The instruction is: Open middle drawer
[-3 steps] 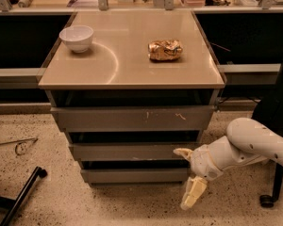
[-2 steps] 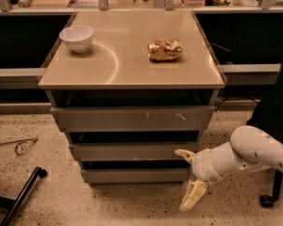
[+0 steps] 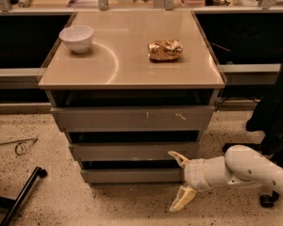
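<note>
The middle drawer [image 3: 132,151] is a plain grey, handle-less front of medium width, set between a taller scratched top front [image 3: 132,118] and a narrow bottom front [image 3: 129,175]. It sits flush with a dark gap above it. My gripper [image 3: 180,180] is low at the cabinet's right front corner, level with the bottom front. Its two cream fingers are spread wide, one fingertip [image 3: 175,156] near the middle drawer's lower right end, the other fingertip [image 3: 178,202] down near the floor. It holds nothing. The white arm [image 3: 245,168] comes in from the right.
The tan cabinet top [image 3: 127,55] bears a white bowl [image 3: 76,37] and a crumpled golden bag [image 3: 165,50]. A black bar [image 3: 19,197] and a wire [image 3: 19,145] lie on the speckled floor at left. A dark chair base [image 3: 269,197] is at right.
The gripper and arm have slid a little to the left and slightly lower along the cabinet's front. The drawers have not moved.
</note>
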